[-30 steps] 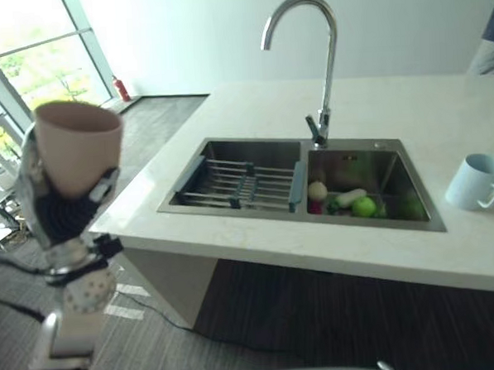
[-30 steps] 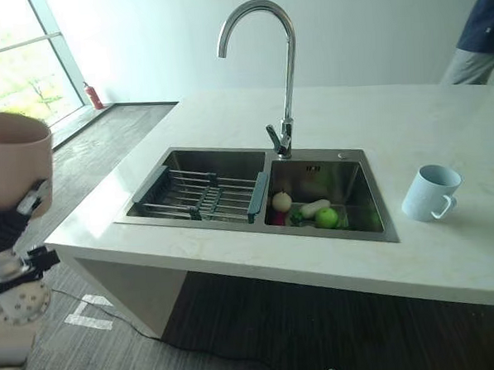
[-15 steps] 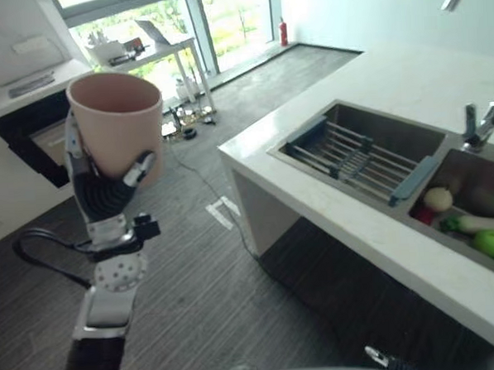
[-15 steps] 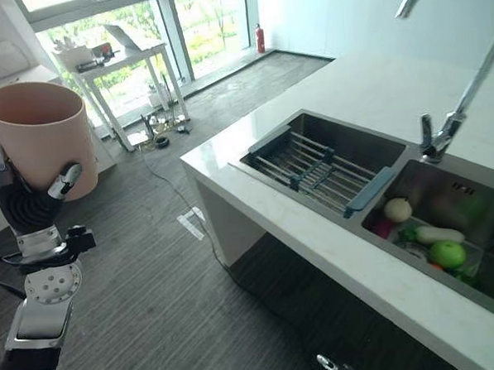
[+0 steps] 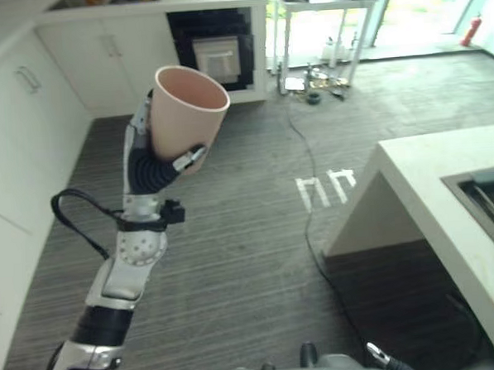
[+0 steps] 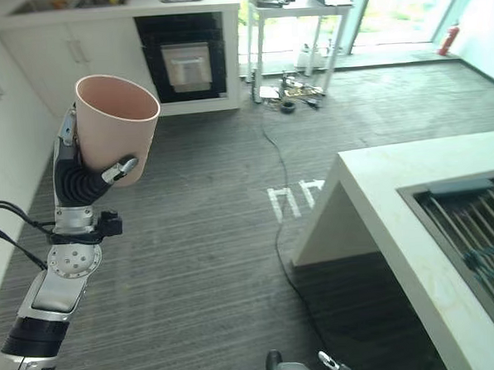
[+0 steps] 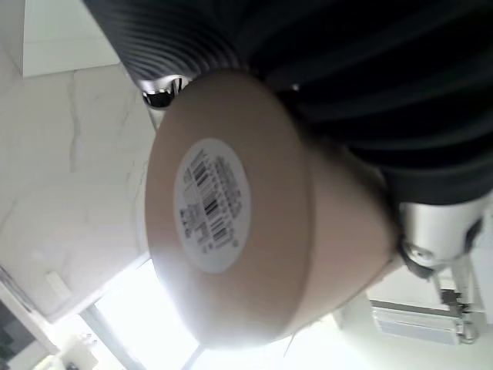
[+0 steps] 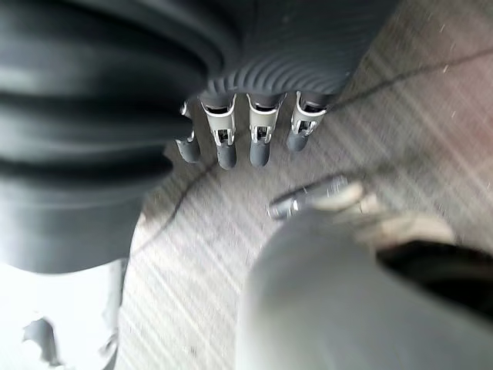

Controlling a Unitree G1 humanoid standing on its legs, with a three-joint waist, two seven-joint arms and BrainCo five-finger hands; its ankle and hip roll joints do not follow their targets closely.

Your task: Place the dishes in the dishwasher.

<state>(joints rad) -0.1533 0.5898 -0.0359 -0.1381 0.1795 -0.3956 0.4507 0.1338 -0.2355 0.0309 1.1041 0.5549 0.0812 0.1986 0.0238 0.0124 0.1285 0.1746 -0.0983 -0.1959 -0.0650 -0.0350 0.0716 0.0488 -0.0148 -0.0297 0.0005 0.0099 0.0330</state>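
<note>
A beige-pink cup [image 5: 185, 109] stands upright and raised over the floor, with my left hand [image 5: 151, 169] shut round its lower part. From the left wrist, its labelled bottom [image 7: 212, 204] shows past the dark cover. A dark built-in appliance [image 6: 187, 64] sits in the white cabinets at the back, well beyond the cup. My right hand [image 8: 239, 142] hangs over the grey floor with its fingers straight and nothing in them.
The white counter's corner [image 6: 380, 203] juts in at the right, with the sink's drying rack [image 6: 473, 231] at the edge. White cabinets [image 5: 20, 122] line the left wall. A cluttered table [image 5: 320, 7] stands by the window. White tape marks [image 5: 326, 187] lie on the floor.
The camera has swung to the left, so the sink and tap have slid out to the right and the cabinets have come in. The cup stays upright in my left hand.
</note>
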